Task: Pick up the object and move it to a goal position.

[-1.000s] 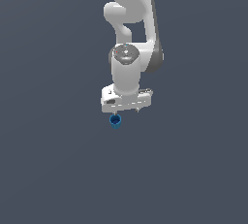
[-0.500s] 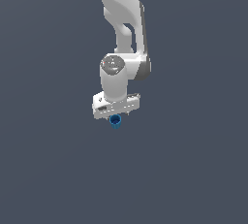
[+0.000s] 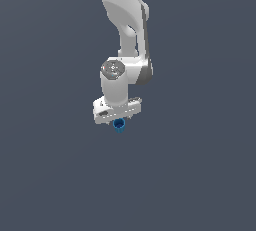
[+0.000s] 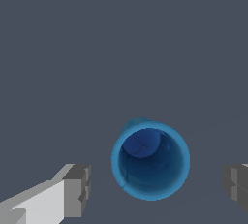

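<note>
A plain, flat, dark grey-blue backdrop (image 3: 45, 175) fills the whole exterior view, with no visible edge, seam or horizon. No separate wall, floor or furniture can be told apart. The same dark grey-blue surface (image 4: 121, 39) fills the wrist view. The light is soft and even, with only a very faint change in tone across the surface.

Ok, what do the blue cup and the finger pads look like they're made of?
Being a simulator render, this is only appearance. The blue cup looks like smooth, slightly glossy plastic: uniform colour, thin rim, darker hollow. The finger pads look like matte grey rubber or plastic, blocky with ridged faces. The gripper body reads as white, flat-finished plastic or painted metal.
</note>
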Available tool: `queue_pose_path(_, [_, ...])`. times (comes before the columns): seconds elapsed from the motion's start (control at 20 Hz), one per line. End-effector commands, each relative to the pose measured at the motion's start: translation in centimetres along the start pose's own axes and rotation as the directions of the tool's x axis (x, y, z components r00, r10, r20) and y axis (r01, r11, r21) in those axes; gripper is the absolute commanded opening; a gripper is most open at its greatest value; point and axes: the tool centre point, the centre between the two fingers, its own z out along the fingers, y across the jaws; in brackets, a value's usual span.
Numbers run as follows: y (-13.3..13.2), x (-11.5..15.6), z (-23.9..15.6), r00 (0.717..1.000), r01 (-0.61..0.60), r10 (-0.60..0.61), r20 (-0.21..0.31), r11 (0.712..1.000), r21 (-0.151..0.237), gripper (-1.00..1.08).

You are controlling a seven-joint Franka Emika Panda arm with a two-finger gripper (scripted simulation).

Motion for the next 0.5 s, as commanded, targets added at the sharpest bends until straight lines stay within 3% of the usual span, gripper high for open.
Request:
queue_pose_path(0.0, [0.0,0.0,0.3,1.000,0.000,0.000,0.000,1.000,0.000,1.00])
queue_pose_path(0.45, [0.0,-0.1,4.3,1.000,0.004,-0.004,-0.001,1.000,0.000,1.00])
